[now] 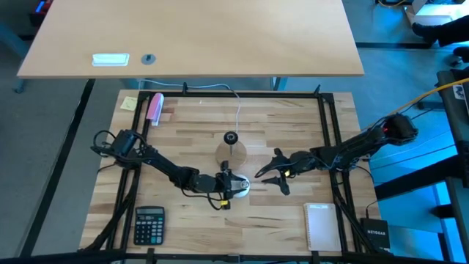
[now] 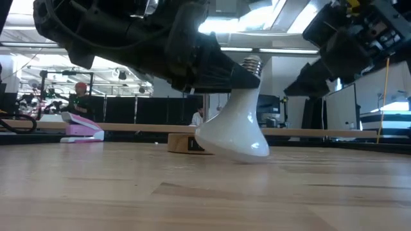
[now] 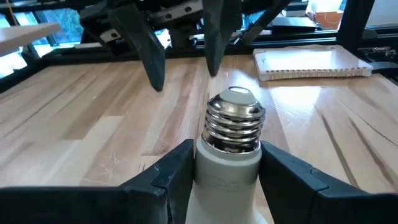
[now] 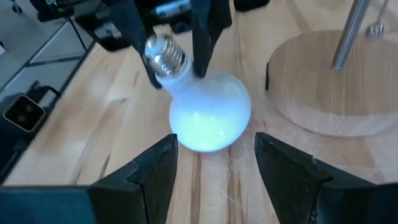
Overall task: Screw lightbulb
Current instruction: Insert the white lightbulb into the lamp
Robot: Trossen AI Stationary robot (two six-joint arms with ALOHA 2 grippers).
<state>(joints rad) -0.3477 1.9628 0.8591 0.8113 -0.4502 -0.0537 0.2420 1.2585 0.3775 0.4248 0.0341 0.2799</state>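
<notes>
Lightbulb on the wooden table, front-centre, just ahead of the round wooden base. White globe down on the wood, tilted, silvery screw base up and slanting toward the right arm. In low view, globe touching the tabletop on its rounded edge, threaded cap poking out past the dark gripper body.

Left gripper around the bulb's white neck; fingers flanking the neck on both sides just below the metal threads. Contact on both sides looks close, but cannot tell whether clamped tight or slack. Left arm reaching in from the left edge of the table.

Right gripper just beside the bulb on its right, apart from it, claw partly open, nothing held. In right wrist view, own fingers standing partly open with the bulb lying between and beyond them, left gripper's fingers pinching the neck farther off. Wooden base with metal stem near the globe, not touching that can be seen.

Elsewhere on table: calculator front left, spiral notebook front right, pink object and yellow sticky note rear left. Black socket on the wooden base, white cord running to the rear edge. Second, lighter table behind. Person seated in background of low view.
</notes>
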